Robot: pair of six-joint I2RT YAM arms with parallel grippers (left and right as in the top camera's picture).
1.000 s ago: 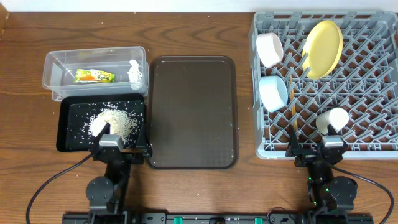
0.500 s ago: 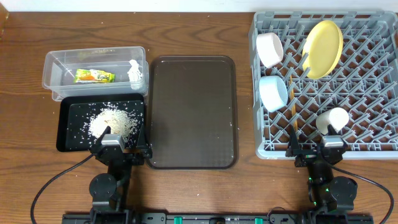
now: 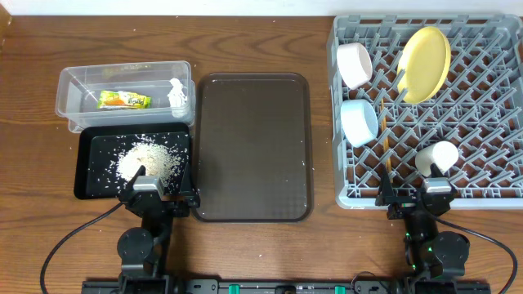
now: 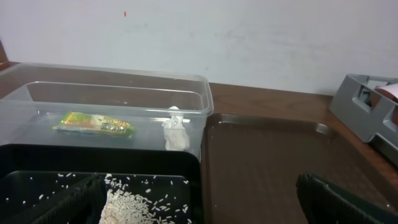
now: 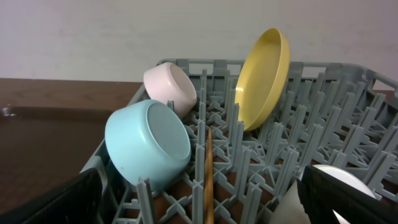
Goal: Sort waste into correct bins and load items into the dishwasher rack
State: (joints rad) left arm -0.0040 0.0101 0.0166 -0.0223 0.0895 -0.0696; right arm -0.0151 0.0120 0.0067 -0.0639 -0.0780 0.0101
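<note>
Evidently nothing is changing: left gripper [image 3: 158, 196] and right gripper [image 3: 415, 198] are idling spread, empty; wrapper [image 3: 124, 100] is lying in tub [image 3: 73, 82], rack [image 3: 490, 163] loaded, so the task is looking finished.

- The wooden table [image 3: 245, 41] carries four things.
- A dark brown serving tray [image 3: 253, 147] lies mid-table.
- The clear tub [image 3: 73, 79] sits just left of the serving tray's far half.
- The black tray [image 3: 82, 167] sits just left of its near half.
- The grey rack [image 3: 490, 106] stands to its right, apart.
</note>
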